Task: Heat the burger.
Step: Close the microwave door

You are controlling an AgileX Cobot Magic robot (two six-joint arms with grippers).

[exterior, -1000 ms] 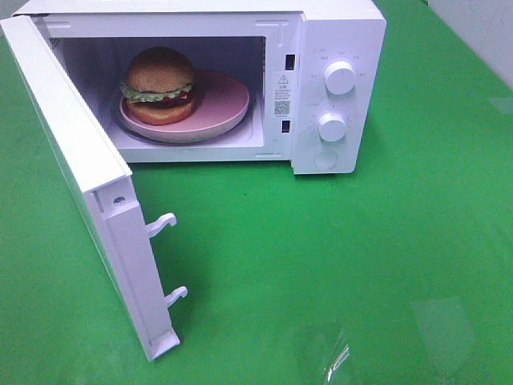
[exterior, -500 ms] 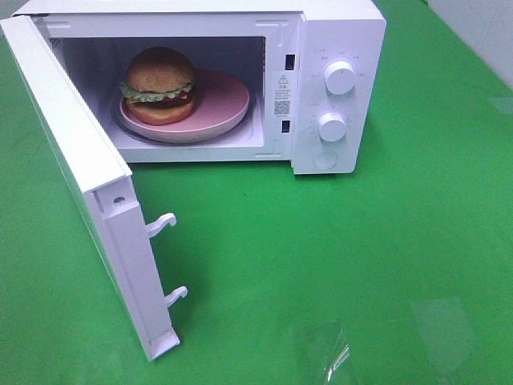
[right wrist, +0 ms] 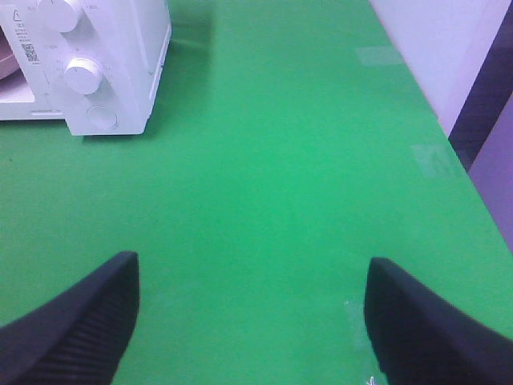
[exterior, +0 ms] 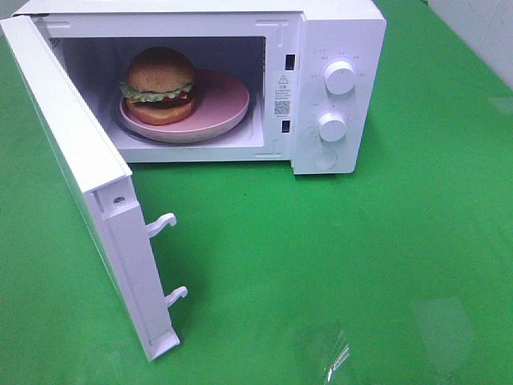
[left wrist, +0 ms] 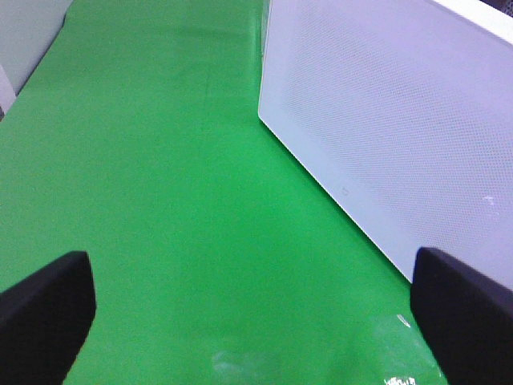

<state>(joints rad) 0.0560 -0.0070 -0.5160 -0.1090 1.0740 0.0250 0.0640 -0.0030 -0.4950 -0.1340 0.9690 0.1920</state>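
The burger (exterior: 159, 84), with a golden-brown bun and green lettuce, sits on a pink round plate (exterior: 220, 103) inside the white microwave (exterior: 337, 32). The microwave door (exterior: 76, 160) stands wide open toward the front left. Neither gripper shows in the exterior high view. In the left wrist view my left gripper (left wrist: 252, 317) is open and empty over the green cloth, beside the outer face of the door (left wrist: 401, 128). In the right wrist view my right gripper (right wrist: 252, 321) is open and empty, well in front of the microwave's knob panel (right wrist: 84, 72).
A green cloth (exterior: 361, 257) covers the table. Two white knobs (exterior: 340, 78) and a round button are on the microwave's right panel. Two latch hooks (exterior: 164, 223) stick out of the door's edge. A grey wall (right wrist: 433, 48) borders the table's right edge.
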